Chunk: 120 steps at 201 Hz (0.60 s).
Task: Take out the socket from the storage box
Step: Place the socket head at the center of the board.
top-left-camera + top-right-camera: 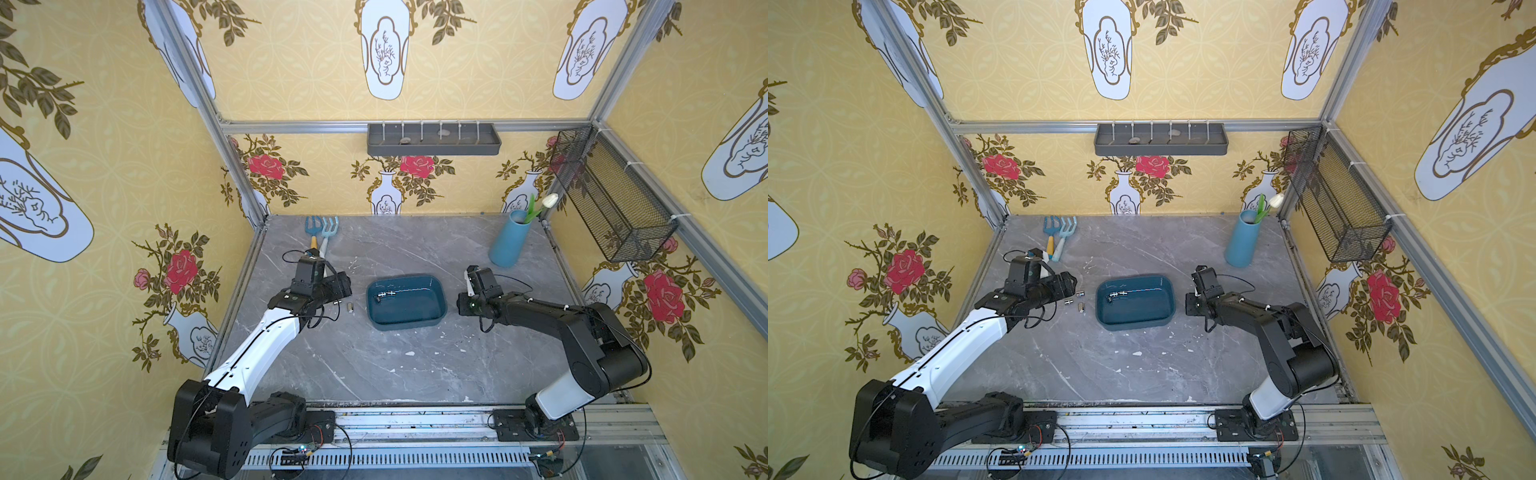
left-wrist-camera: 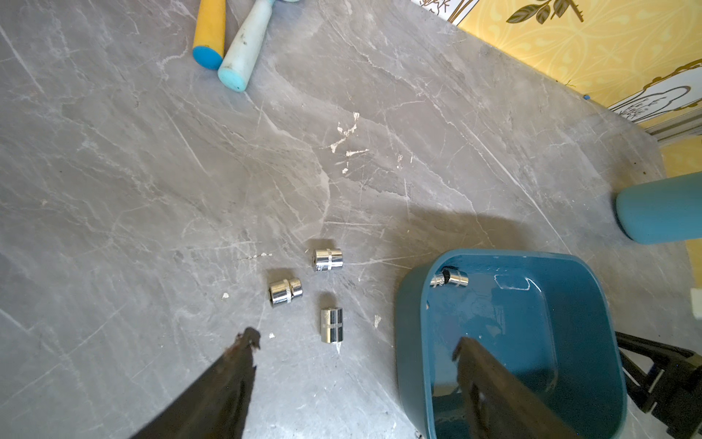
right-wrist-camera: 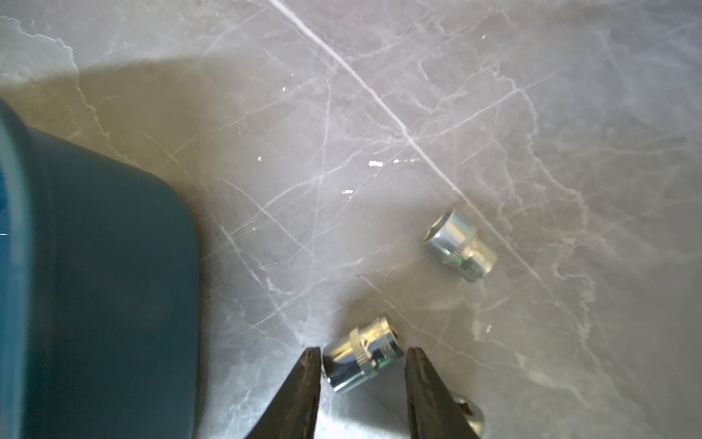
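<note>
Two shiny silver sockets point(image 2: 450, 278) lay on their sides inside the storage box point(image 2: 532, 334). They were tucked in the far corner on the left arm's side, close to the box wall. They were short, round and bright like a mirror. The storage box was a low, dark blue-green tub with rounded corners, and it sat near the middle of the grey tabletop point(image 1: 374, 365).

Three more sockets point(image 2: 285, 292) lay on the tabletop just beside the storage box, on the left arm's side. The left tool point(image 2: 357, 344) was near them with its fingers wide apart and nothing between them. Both fingers were clear of the edge of the storage box.

On the other side of the storage box, the right tool point(image 3: 364, 353) pointed down with its fingers a little apart. A socket point(image 3: 353, 365) sat between them, with a gap next to one finger. Another socket point(image 3: 460, 245) lay near it, and part of a third point(image 3: 471, 416) peeked out behind a finger.

Behind the storage box were two little garden forks point(image 1: 322, 237) and a blue vase point(image 1: 508, 243) with a white flower point(image 1: 550, 200).
</note>
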Available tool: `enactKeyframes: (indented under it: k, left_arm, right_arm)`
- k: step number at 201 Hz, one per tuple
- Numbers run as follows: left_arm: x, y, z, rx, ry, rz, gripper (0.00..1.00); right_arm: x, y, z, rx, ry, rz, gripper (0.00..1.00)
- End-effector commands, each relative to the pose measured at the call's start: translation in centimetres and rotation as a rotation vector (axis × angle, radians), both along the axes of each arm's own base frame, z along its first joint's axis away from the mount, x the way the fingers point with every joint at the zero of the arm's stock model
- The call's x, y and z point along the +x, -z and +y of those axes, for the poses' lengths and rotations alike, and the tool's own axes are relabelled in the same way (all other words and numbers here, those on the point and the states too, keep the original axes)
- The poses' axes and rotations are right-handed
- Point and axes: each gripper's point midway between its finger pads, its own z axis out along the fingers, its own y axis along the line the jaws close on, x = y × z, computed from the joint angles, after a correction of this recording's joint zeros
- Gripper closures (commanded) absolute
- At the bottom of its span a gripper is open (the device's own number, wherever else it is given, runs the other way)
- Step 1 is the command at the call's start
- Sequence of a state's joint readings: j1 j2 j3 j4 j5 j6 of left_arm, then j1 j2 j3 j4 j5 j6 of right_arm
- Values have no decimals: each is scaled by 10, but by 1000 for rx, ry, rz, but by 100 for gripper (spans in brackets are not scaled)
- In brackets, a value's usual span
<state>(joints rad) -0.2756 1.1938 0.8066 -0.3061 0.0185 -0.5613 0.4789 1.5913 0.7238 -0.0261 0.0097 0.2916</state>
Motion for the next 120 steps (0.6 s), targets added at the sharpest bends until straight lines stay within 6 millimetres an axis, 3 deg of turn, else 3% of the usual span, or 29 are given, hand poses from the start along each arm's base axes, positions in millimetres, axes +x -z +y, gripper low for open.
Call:
enactKeyframes:
  k: [1,120]
  left_arm:
    - [1,-1,-1,-6,0,-11,13]
    - [0,-1,0,-7,-1,-15,13]
  right_arm:
    - [4,-2,0,5,14,-17,58]
    - [10,-12,-1,-50,4,-33,58]
